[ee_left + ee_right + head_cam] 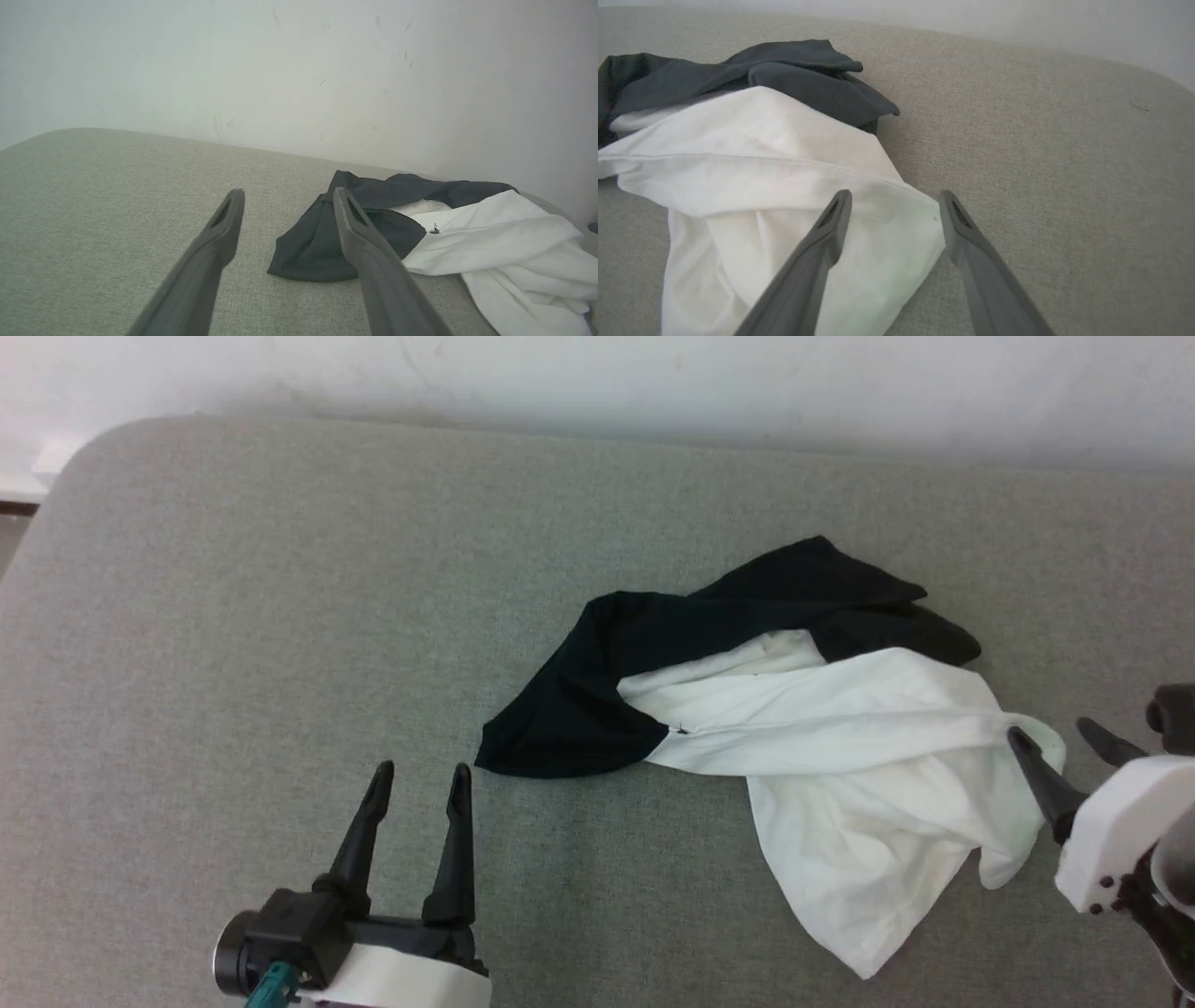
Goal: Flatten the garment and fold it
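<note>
The garment (840, 728) lies crumpled on the grey padded surface, its white body bunched toward the right and its black sleeves piled at the back and left. My right gripper (1050, 735) is open at the garment's right edge, one finger over the white cloth and one off it; the right wrist view shows white cloth (784, 186) under and between the spread fingers, nothing pinched. My left gripper (418, 782) stands open over bare surface, just left of the black sleeve's (317, 242) end.
The grey padded surface (280, 616) runs wide to the left and front of the garment. A pale wall (653, 383) borders its far edge. The surface's rounded corner (103, 439) is at the back left.
</note>
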{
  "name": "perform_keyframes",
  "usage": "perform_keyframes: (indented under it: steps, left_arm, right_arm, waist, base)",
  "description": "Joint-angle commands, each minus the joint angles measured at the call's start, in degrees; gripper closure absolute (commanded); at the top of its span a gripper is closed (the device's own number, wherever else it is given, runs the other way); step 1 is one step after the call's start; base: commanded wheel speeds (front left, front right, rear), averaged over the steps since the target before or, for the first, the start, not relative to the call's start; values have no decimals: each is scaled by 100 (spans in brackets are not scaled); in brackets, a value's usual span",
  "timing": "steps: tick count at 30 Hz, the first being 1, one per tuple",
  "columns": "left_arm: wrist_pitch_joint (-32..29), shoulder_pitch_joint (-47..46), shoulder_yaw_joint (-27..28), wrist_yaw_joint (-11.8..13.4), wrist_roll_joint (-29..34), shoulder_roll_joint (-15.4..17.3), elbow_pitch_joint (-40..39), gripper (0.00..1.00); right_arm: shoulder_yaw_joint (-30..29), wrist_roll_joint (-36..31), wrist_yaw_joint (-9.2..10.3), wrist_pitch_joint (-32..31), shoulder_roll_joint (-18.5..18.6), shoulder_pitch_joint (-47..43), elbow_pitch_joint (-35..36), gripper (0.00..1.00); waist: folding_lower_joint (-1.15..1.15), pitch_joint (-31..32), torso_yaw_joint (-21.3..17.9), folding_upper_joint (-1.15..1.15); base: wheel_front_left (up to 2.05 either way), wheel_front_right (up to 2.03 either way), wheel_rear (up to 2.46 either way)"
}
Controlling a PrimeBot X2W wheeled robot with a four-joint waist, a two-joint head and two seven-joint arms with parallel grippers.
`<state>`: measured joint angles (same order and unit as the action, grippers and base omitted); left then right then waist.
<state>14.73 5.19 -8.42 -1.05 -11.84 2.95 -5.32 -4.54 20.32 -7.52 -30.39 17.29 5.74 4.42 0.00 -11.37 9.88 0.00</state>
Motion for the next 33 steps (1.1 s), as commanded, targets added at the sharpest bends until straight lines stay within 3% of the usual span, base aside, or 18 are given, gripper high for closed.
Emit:
perform_keyframes:
  steps: [1, 9, 17, 20, 28, 33]
  left_arm:
    - [27, -108, 19, -41, 76, -7, -22, 0]
    - [27, -346, 53, -82, 103, -7, -59, 0]
    - [27, -487, 34, -72, 89, -7, -23, 0]
    - [27, -524, 15, -66, 61, -7, 4, 0]
    - [27, -391, 100, -11, -6, -7, 74, 0]
    - [27, -225, 250, 41, -9, -7, 58, 0]
  right_arm:
    - [-68, -58, 3, -16, -33, -27, 69, 0]
    - [-651, -462, 3, -87, -424, 43, -275, 0]
    - [-801, -586, 3, -297, -758, 336, -792, 0]
    - [-841, -613, 3, -367, -854, 412, -880, 98]
    - [-771, -592, 3, -177, -859, 776, -195, 100]
    - [-299, -393, 3, -239, -720, 1250, 551, 100]
  waist:
    - [0, -214, 26, 0]
    - [0, -703, 167, 0]
    - [0, -837, 202, 0]
    - [0, -797, 193, 0]
    - [0, -297, 25, 0]
    - [0, 158, -86, 0]
  base:
    - [0, 0, 0]
    - [0, 0, 0]
    - [0, 0, 0]
    - [0, 0, 0]
    - [0, 0, 0]
    - [0, 0, 0]
